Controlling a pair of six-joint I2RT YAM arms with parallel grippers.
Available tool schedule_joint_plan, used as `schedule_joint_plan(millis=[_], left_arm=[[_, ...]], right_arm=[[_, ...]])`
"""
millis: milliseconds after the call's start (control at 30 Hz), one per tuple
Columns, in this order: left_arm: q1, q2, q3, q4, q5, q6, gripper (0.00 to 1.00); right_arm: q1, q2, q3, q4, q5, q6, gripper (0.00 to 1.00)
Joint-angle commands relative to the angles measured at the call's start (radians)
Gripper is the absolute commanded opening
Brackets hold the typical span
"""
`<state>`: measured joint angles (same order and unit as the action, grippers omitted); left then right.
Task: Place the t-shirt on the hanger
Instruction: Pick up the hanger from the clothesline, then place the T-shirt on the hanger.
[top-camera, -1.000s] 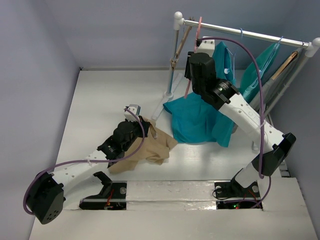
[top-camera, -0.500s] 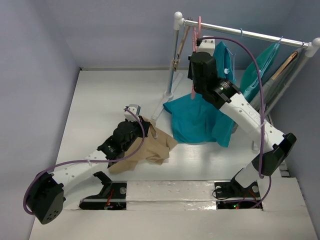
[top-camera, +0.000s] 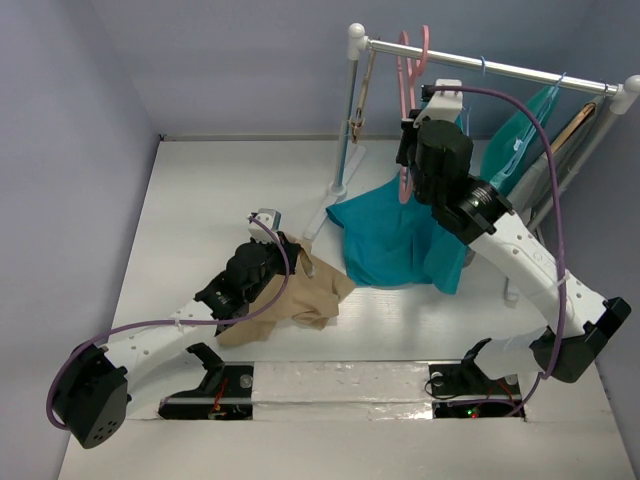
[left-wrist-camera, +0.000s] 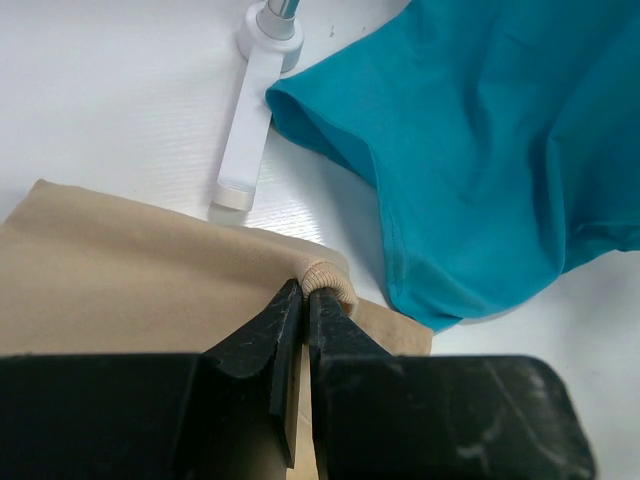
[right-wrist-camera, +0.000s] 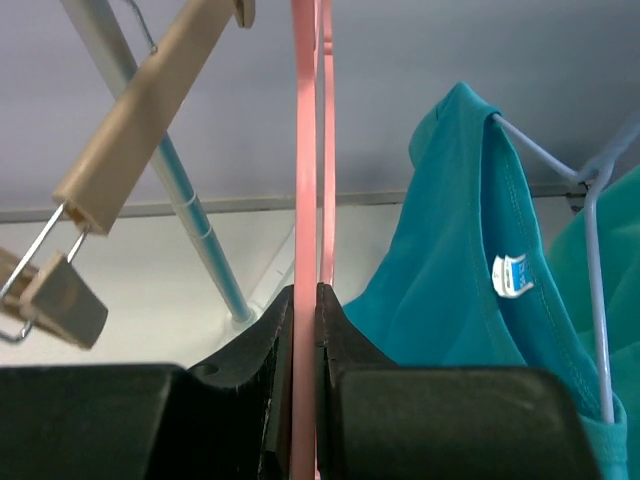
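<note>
The tan t-shirt (top-camera: 300, 297) lies crumpled on the white table, left of centre. My left gripper (top-camera: 283, 247) is shut on its ribbed collar (left-wrist-camera: 330, 277), low over the table. The pink hanger (top-camera: 408, 95) is held edge-on by my right gripper (top-camera: 412, 135), which is shut on its bar (right-wrist-camera: 304, 180) up at the rail (top-camera: 500, 70). The hook (top-camera: 422, 45) stands just above the rail's left part. In the right wrist view the pink bar runs straight up between the jaws.
A teal garment (top-camera: 395, 240) hangs from the rail, reaching down by the rack foot (left-wrist-camera: 250, 110). Another teal garment hangs on a thin pale-blue hanger (right-wrist-camera: 590, 200). A wooden hanger (right-wrist-camera: 150, 110) hangs at the rail's left end by the rack's upright pole (top-camera: 347, 120).
My right arm has lifted the pink hanger up and to the right, so its hook now rises above the rail. The left arm and the t-shirt have not moved.
</note>
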<state>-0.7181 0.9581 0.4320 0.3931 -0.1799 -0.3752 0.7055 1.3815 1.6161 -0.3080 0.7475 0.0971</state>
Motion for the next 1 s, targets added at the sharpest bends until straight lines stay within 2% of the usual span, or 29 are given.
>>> schedule_joint_plan(millis=[0, 467, 700, 967], left_arm=[[-0.001, -0.015, -0.01, 0.061, 0.0, -0.002, 0.0], [-0.001, 0.002, -0.007, 0.069, -0.01, -0.01, 0.0], [0.008, 0.037, 0.045, 0.041, -0.043, -0.019, 0.0], [0.049, 0.163, 0.122, 0.036, -0.061, -0.048, 0.0]], right_arm=[[0.038, -0.068, -0.076, 0.064, -0.022, 0.01, 0.0], [0.103, -0.318, -0.401, -0.078, -0.132, 0.2, 0.0], [0.146, -0.485, -0.61, -0.124, -0.457, 0.328, 0.0], [0.167, -0.706, -0.749, -0.196, -0.657, 0.389, 0.0]])
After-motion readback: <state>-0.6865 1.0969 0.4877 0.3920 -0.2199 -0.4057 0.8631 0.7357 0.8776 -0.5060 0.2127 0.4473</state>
